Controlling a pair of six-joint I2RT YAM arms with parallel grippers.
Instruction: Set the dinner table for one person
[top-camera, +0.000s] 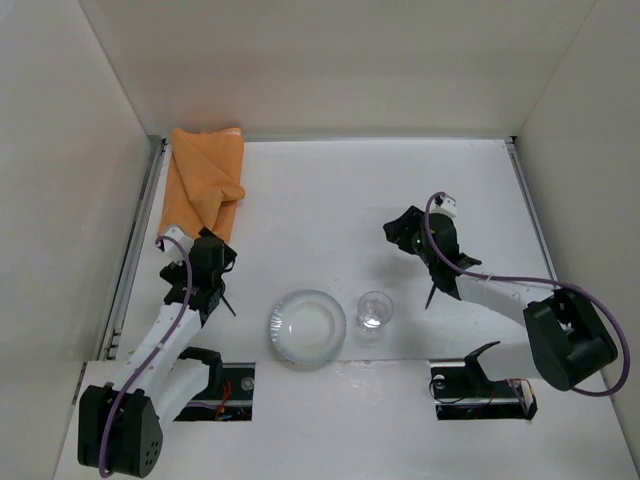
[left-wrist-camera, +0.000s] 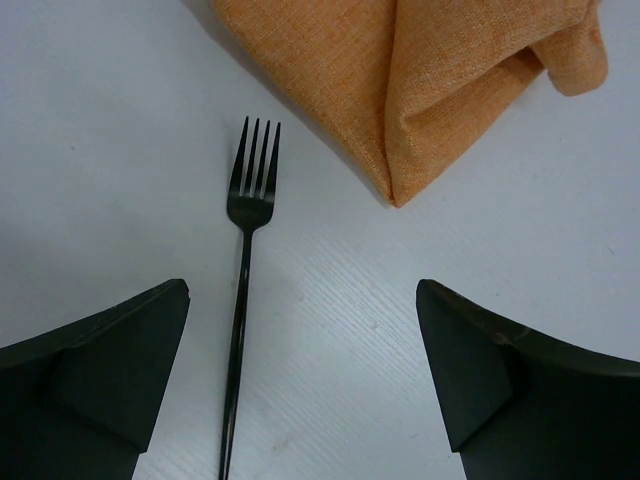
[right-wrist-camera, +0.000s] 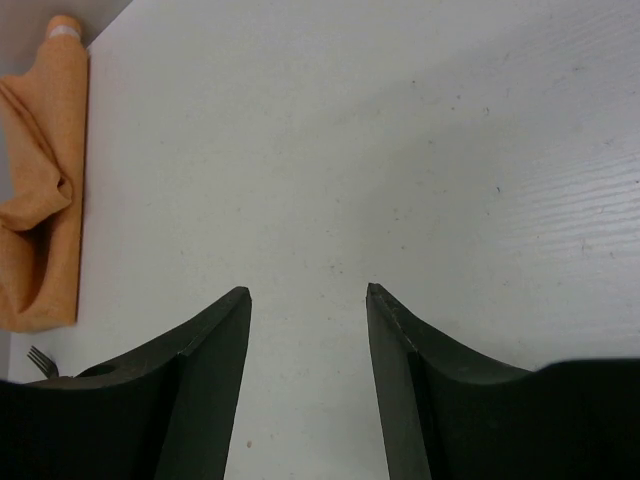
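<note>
The dinner table (top-camera: 330, 190) is a white top. A black fork (left-wrist-camera: 245, 230) lies flat on it, tines toward a folded orange cloth (left-wrist-camera: 420, 80). My left gripper (left-wrist-camera: 302, 290) hovers over the fork's handle, open wide; the handle runs between the fingers, close to the left one, touching neither. From above, this gripper (top-camera: 212, 250) sits just below the cloth (top-camera: 205, 180), with the handle's end (top-camera: 230, 304) poking out behind it. My right gripper (right-wrist-camera: 307, 290) is open over bare table, nothing between its fingers; seen from above, the right gripper (top-camera: 398, 231) is right of centre.
A clear glass plate (top-camera: 307, 327) and a clear drinking glass (top-camera: 375, 310) stand near the front edge between the arms. A thin black piece (top-camera: 431, 296) shows beside the right forearm. The orange cloth (right-wrist-camera: 40, 200) lies far left in the right wrist view.
</note>
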